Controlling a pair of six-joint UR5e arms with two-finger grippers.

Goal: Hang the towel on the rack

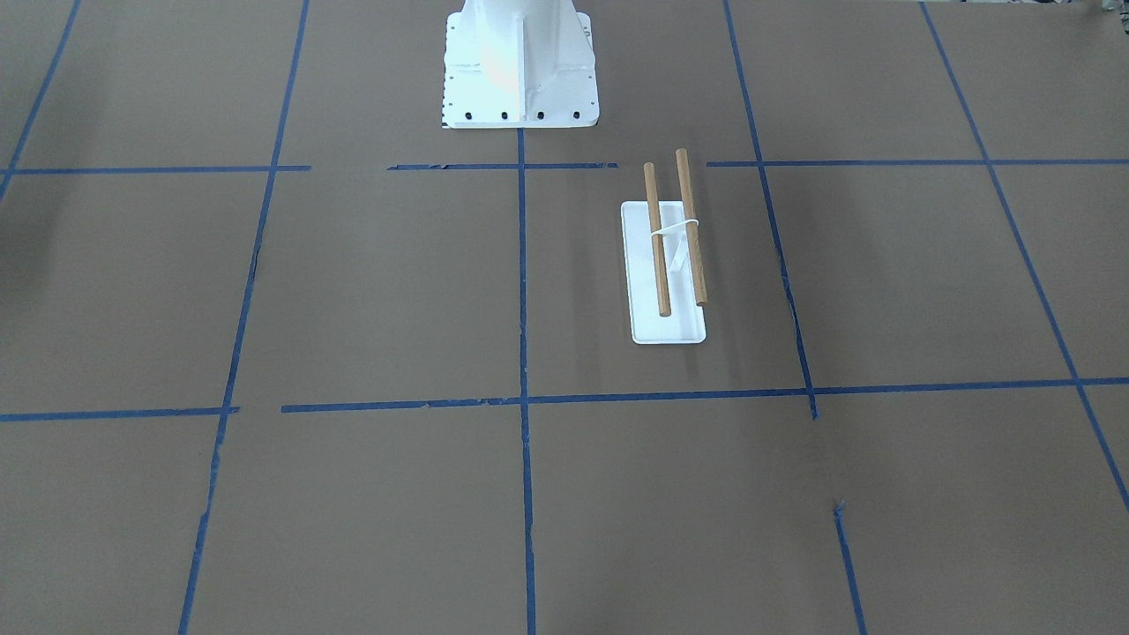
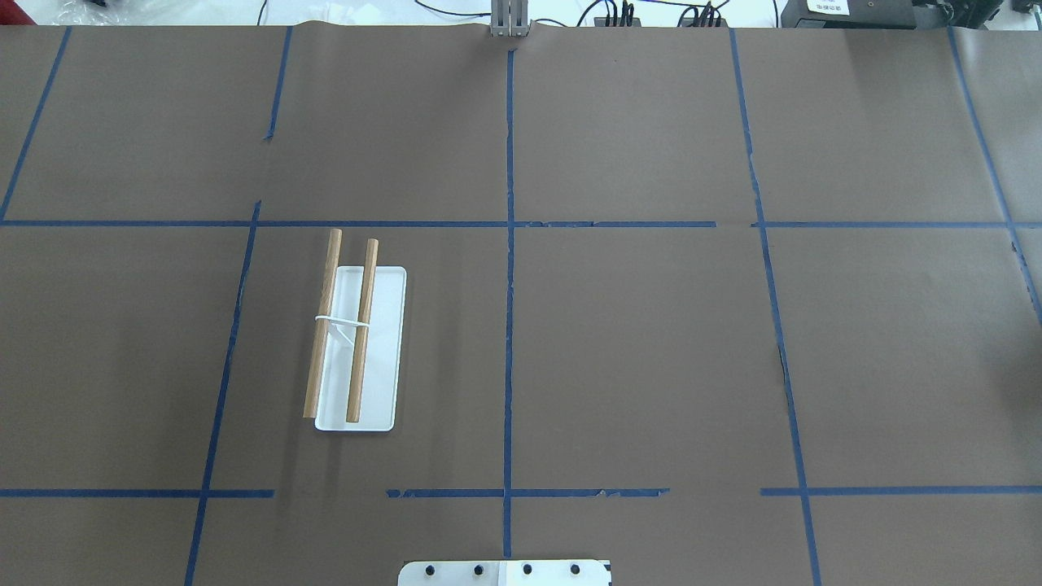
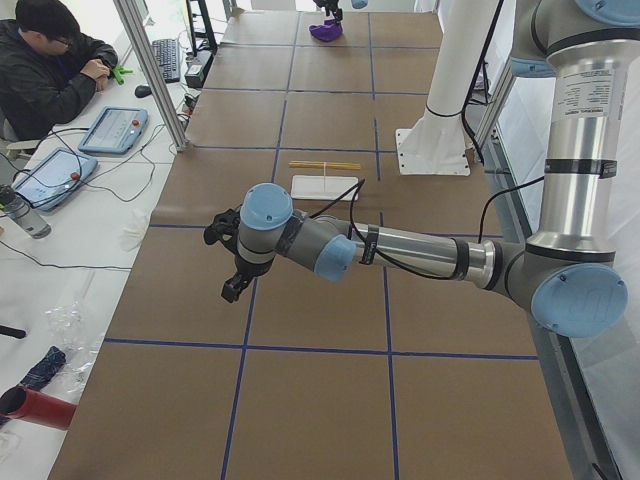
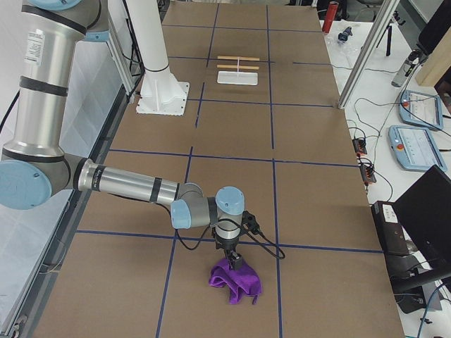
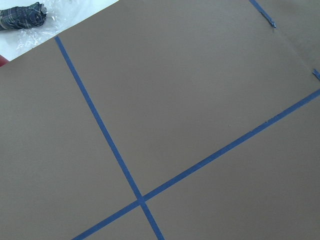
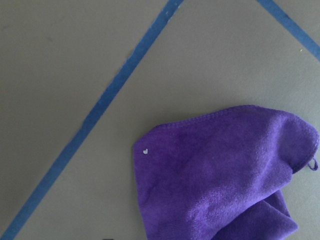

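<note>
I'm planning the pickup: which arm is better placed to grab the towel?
The right. The right gripper hangs directly over the crumpled towel at the table's right end. The left gripper is over bare table at the opposite end, past the rack.

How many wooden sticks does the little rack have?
2. Both sit side by side atop the rack: the outer stick toward the robot's left, the inner stick nearer the table's middle. None seems hidden.
</note>
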